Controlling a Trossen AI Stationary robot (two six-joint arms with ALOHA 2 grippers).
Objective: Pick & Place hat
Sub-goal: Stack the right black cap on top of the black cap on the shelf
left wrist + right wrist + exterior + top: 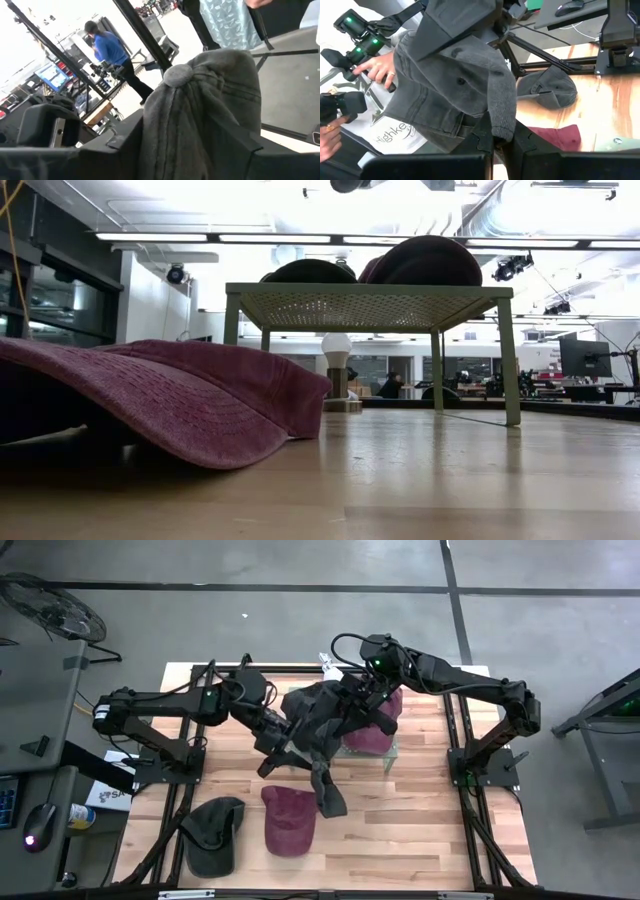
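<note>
Handover is the step I judge to be in hand: a dark grey hat [318, 722] hangs in the air above the middle of the tabletop [420, 820], stretched between both arms. The right pincer [492, 137] is clamped on the hat's edge, fabric draping over its fingers in the right wrist view. The left pincer [285, 735] sits against the hat from the other side; the crown with its top button fills the left wrist view, and those fingers are closing to grip the hat.

A small green rack [392, 745] stands just behind the hat, with a maroon hat [372, 728] already on top of it; the low view shows a second, dark hat up there beside it. Two more lie near the front edge: another maroon hat [288, 820] and an olive hat [213, 833].

To do this well, only one arm should carry the load before anything moves; pulling with both clamped would stretch or twist the cloth. The releasing pincer should widen fully and back away clear of the dangling brim. Then the carrying arm should lift high enough that the brim clears the rack's edge and the hats already there.

A person's hand [377, 67] shows beyond the tabletop, holding a controller.
</note>
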